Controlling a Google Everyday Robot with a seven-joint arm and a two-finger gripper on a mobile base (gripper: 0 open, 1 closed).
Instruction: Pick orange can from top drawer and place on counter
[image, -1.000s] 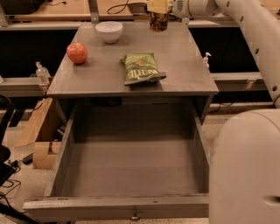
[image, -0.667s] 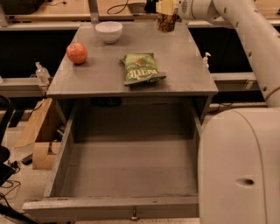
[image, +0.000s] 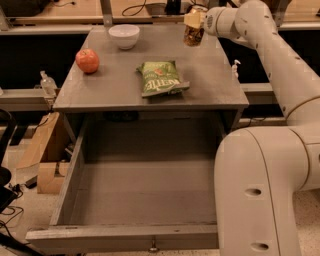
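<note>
The orange can (image: 193, 35) is upright at the far right of the counter (image: 115, 80), just above it or touching it; I cannot tell which. My gripper (image: 194, 24) reaches in from the right, shut on the can's upper part, with a pale finger (image: 191, 18) over its top. The top drawer (image: 125, 239) is pulled fully open below the counter, and its inside shows nothing in it.
On the counter lie a red apple (image: 87, 60) at the left, a white bowl (image: 124, 36) at the back and a green chip bag (image: 161, 78) in the middle. My arm's large white body (image: 260, 190) fills the lower right. Cardboard boxes (image: 42, 150) stand at the left on the floor.
My gripper has moved the can a little to the right and lower, towards the counter's far right part. The apple, bowl, chip bag and drawer have not moved.
</note>
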